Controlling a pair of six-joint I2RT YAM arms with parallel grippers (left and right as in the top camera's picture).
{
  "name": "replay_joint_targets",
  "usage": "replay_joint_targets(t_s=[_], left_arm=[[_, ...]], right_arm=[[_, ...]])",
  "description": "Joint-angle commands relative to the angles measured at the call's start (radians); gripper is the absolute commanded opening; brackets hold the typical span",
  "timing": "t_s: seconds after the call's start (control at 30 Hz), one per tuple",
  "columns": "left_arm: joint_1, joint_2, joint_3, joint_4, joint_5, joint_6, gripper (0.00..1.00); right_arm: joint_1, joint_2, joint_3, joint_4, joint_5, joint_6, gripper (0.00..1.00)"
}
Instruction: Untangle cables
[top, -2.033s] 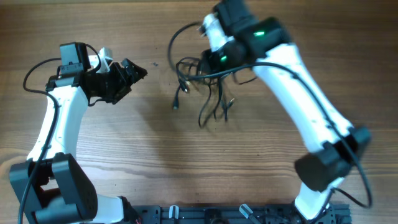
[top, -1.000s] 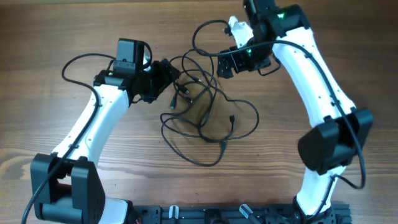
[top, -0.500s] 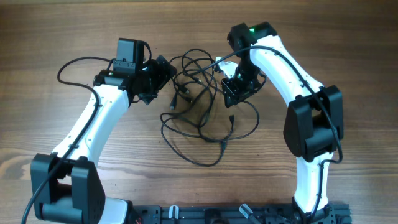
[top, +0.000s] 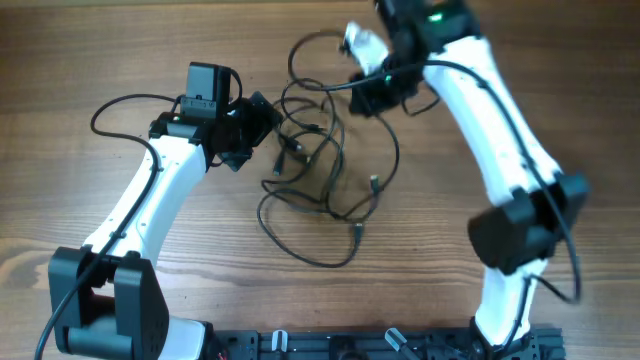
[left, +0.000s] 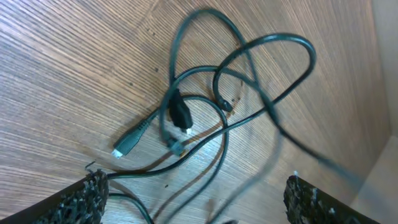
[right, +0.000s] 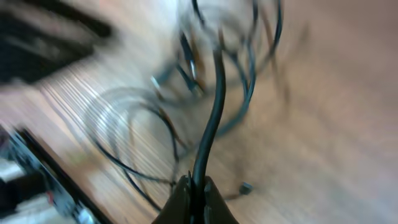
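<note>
Our right gripper (right: 194, 190) pinches one black cable (right: 215, 106) from the tangle (top: 318, 165) toward the bench (top: 120, 40) far edge; our left gripper (left: 196, 189) gapes apart.

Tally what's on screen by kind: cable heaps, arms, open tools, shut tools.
Cable heaps: 1, the cables, too tangled to count singly
Arms: 2, left arm, right arm
Open tools: 1, left tool
Shut tools: 1, right tool, gripping the cables
Total: 5

surface: brown wood-grain counter (top: 120, 40) filled the overhead view | edge: pale plain strip (left: 388, 93) lay past the counter's rim | light: even, shadows faint
</note>
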Motion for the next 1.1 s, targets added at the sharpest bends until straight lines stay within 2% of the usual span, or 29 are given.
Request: replay_joint_targets(t_s=[0.0,0.13,0.33,0.5,0.6,0.7,0.93,1.07], left_arm=[[0.006,-0.008,0.003,-0.001,0.011,0.042,0.96],[0.006,-0.008,0.003,0.000,0.003,0.042,1.00],[0.006,-0.008,0.003,0.000,0.004,0.050,1.00],[0.003,-0.008,0.003,0.019,0.066,0.164,0.98],[-0.020,-0.008,0.003,0.092,0.183,0.264,0.95],[-0.078,-0.006,0.003,0.149,0.198,0.303,0.94],[-0.177,0.075,0.003,0.293,0.196,0.235,0.90],[-0.218,0.131,0.003,0.433,0.191,0.170,0.77]], right_arm=[[0.001,-0.134,0.119,0.034,-0.020,0.114,0.04],[0.001,-0.209,0.136,0.140,-0.014,0.201,0.04],[0.001,-0.260,0.143,0.280,-0.027,0.311,0.04],[0.000,-0.260,0.220,0.281,0.036,0.328,0.04],[0.001,-0.260,0.246,0.269,0.035,0.328,0.04],[0.000,-0.259,0.246,0.224,0.037,0.328,0.04],[0.000,-0.259,0.246,0.208,0.038,0.328,0.04],[0.000,-0.259,0.246,0.200,0.038,0.327,0.04]])
